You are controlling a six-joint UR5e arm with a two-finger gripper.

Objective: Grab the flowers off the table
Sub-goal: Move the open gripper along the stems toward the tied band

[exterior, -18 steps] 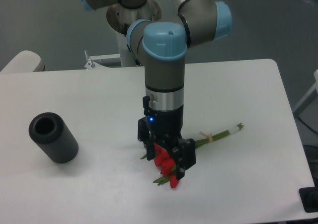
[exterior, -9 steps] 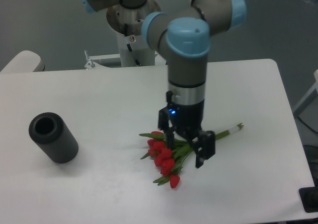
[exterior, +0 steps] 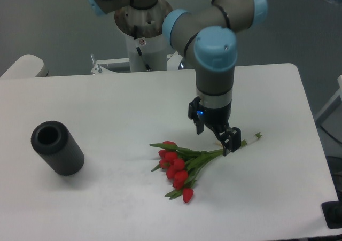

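Counter: white top (exterior: 80, 102) with rounded corners ran from the left edge of the view to a right edge near x-far right; its near edge lay just below the red heads, its far edge by the robot base.
Flowers: bunch of red tulips (exterior: 179, 169) lay flat on the counter right of centre, heads toward the near left, green stems running up and right to their cut ends.
Flowers, edges: well apart from every counter edge; the stem ends were the part nearest the right edge, the lowest red head nearest the near edge.
Cylinder: dark grey hollow tube (exterior: 56, 148) stood upright far to the left, well apart from the bunch, its open end facing up.
Open room: broad bare white surface lay between the cylinder and the bunch, and more behind the bunch toward the far edge; a narrower strip lay to the right of the stem ends.
Gripper: gripper (exterior: 225, 142) pointed down over the stems, close to the tied part; both dark fingers (exterior: 232, 140) showed clearly, spread wide apart.
Change: half a second before, the gripper stood higher and further left, over the leaves beside the heads; it had shifted right along the stems, and the bunch lay as before.
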